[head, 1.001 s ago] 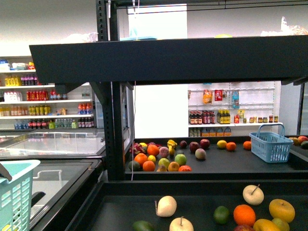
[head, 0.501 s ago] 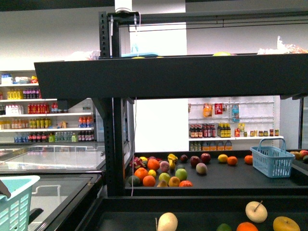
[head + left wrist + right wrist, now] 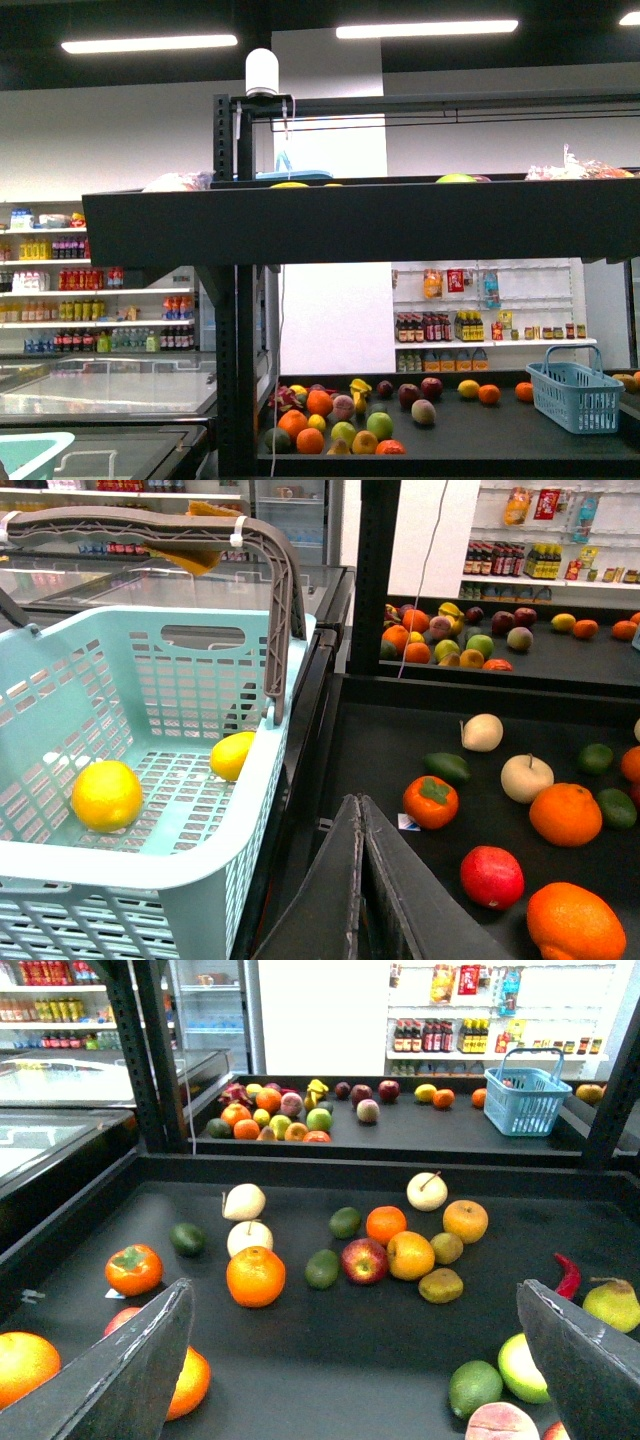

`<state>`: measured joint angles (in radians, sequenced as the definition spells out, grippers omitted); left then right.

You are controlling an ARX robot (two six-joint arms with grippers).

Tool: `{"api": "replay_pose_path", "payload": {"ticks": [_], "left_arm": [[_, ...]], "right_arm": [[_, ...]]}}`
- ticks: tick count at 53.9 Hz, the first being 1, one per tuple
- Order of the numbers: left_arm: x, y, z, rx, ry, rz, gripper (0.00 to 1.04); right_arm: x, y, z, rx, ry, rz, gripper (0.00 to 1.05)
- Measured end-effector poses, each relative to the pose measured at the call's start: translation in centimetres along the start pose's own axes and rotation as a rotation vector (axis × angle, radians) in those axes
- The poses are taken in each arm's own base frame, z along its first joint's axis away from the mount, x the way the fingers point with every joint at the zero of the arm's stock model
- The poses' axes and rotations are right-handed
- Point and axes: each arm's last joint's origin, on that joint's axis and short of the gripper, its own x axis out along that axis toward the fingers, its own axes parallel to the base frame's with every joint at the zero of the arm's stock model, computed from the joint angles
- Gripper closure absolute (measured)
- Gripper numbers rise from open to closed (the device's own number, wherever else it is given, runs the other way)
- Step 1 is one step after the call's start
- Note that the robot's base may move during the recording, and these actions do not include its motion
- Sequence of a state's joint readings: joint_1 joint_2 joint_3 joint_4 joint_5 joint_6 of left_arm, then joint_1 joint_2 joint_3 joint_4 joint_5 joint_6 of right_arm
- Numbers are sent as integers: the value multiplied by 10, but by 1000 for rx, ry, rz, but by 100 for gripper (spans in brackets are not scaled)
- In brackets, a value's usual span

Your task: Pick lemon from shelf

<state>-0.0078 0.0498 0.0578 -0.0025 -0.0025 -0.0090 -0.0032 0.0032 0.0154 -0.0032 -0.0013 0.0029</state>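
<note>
The shelf is a black metal rack with an upper tray (image 3: 360,220) and a far lower tray (image 3: 450,462). A yellow fruit top (image 3: 289,184) peeks over the upper rim. A lemon (image 3: 468,389) lies on the far tray. Two lemons (image 3: 106,795) (image 3: 232,755) lie in the teal basket (image 3: 150,865). My left gripper (image 3: 358,805) is shut and empty, between the basket and the near tray (image 3: 400,740). My right gripper (image 3: 352,1285) hangs wide open over the near tray (image 3: 330,1350), above mixed fruit, including a yellow-orange fruit (image 3: 410,1255).
A perforated black post (image 3: 236,300) holds up the tiers. A blue basket (image 3: 575,395) stands on the far tray at the right. Glass-topped freezers (image 3: 110,390) lie to the left, with white wall shelves of bottles (image 3: 90,300) behind. Oranges, apples, limes and a red chilli (image 3: 568,1275) scatter the near tray.
The front view has risen. The upper tray now sits lower in frame, ceiling lights show, and the near tray's fruit has dropped out of view.
</note>
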Motion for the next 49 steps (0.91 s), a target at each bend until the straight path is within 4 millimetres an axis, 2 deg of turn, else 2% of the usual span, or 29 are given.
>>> {"api": "replay_pose_path", "payload": {"ticks": [8, 21, 35, 41, 42, 49], "left_arm": [[0, 0, -12, 0, 4, 3, 102], [0, 0, -12, 0, 0, 1, 102], [0, 0, -12, 1, 0, 1, 55], [0, 0, -12, 1, 0, 1, 30], [0, 0, -12, 1, 0, 1, 30], [0, 0, -12, 2, 0, 1, 6]], "right_arm": [[0, 0, 0, 0, 0, 1, 8], [0, 0, 0, 0, 0, 1, 8], [0, 0, 0, 0, 0, 1, 8], [0, 0, 0, 0, 0, 1, 8], [0, 0, 0, 0, 0, 1, 8], [0, 0, 0, 0, 0, 1, 8]]}}
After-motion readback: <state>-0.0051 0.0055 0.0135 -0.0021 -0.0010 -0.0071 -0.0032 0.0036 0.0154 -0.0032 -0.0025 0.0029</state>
